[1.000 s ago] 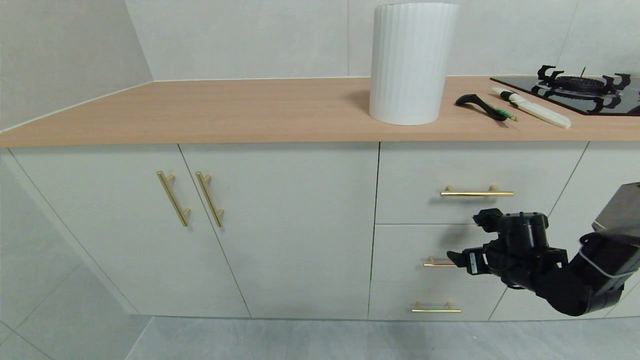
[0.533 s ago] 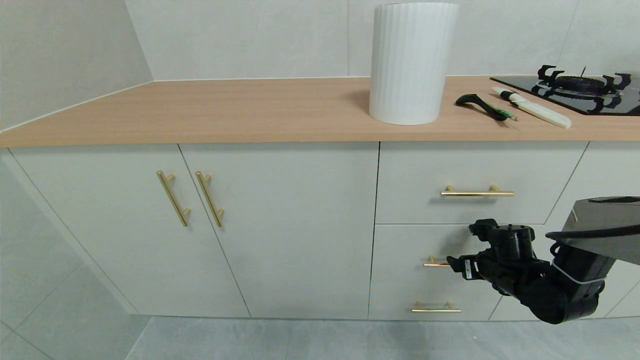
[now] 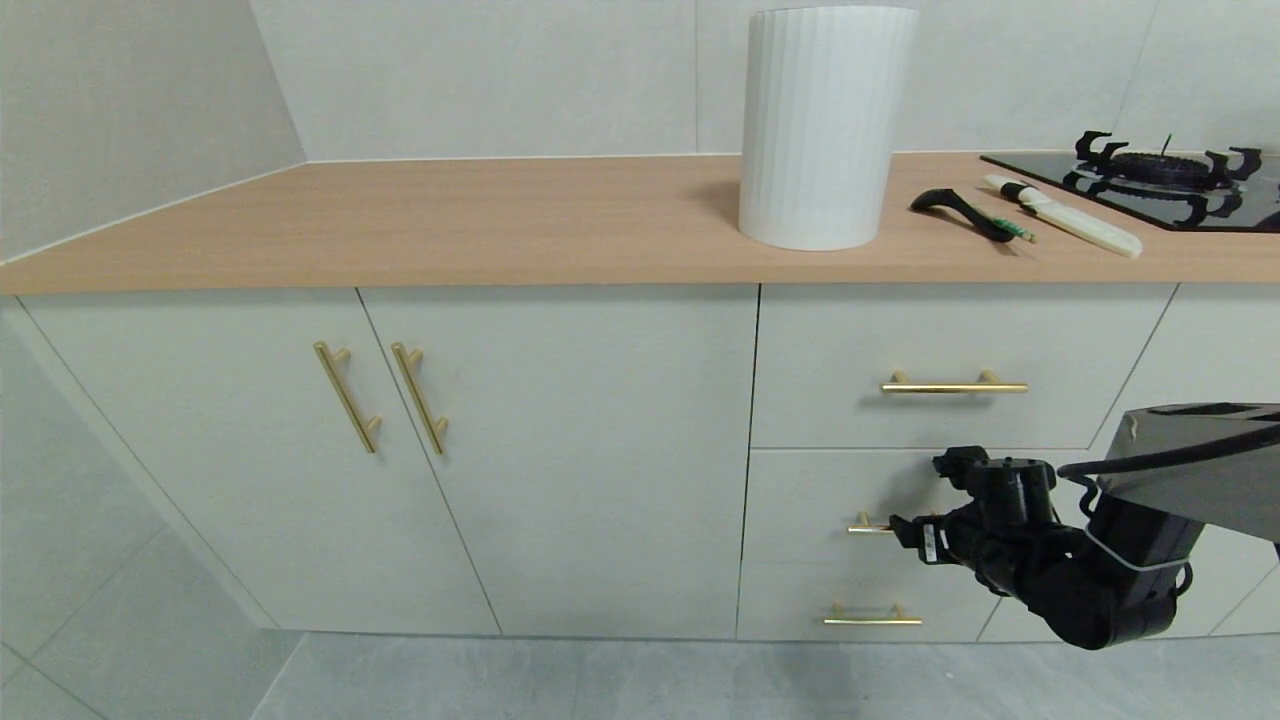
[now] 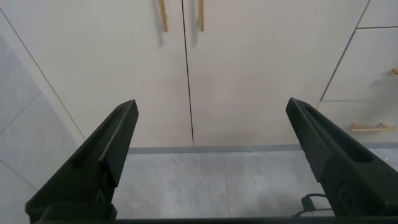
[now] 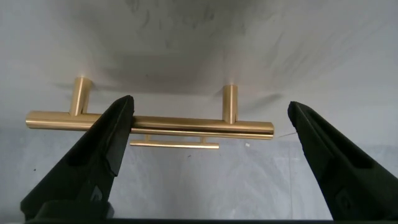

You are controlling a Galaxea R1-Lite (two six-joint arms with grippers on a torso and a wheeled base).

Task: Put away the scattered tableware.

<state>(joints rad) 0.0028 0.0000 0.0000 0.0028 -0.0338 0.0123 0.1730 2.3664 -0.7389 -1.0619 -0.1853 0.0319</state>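
Observation:
On the wooden counter (image 3: 450, 220) lie a black-handled utensil (image 3: 960, 212) and a white knife (image 3: 1065, 215), to the right of a tall white ribbed cylinder (image 3: 825, 125). Below them my right gripper (image 3: 928, 497) is open in front of the middle drawer, right at its gold handle (image 3: 866, 526). In the right wrist view that gold handle (image 5: 149, 123) runs across between the two open fingers of the right gripper (image 5: 210, 111); I cannot tell whether they touch it. My left gripper (image 4: 211, 162) is open and holds nothing, low before the cabinet doors (image 4: 249, 68).
A gas hob (image 3: 1160, 180) sits at the counter's far right. The top drawer handle (image 3: 953, 385) and bottom drawer handle (image 3: 872, 618) are above and below the right gripper. Two door handles (image 3: 345, 397) are on the left cabinet. Grey tiled floor (image 3: 500, 680) lies below.
My right arm has dropped lower and moved in toward the middle drawer, bringing the open gripper up to its handle. The things on the counter have not moved.

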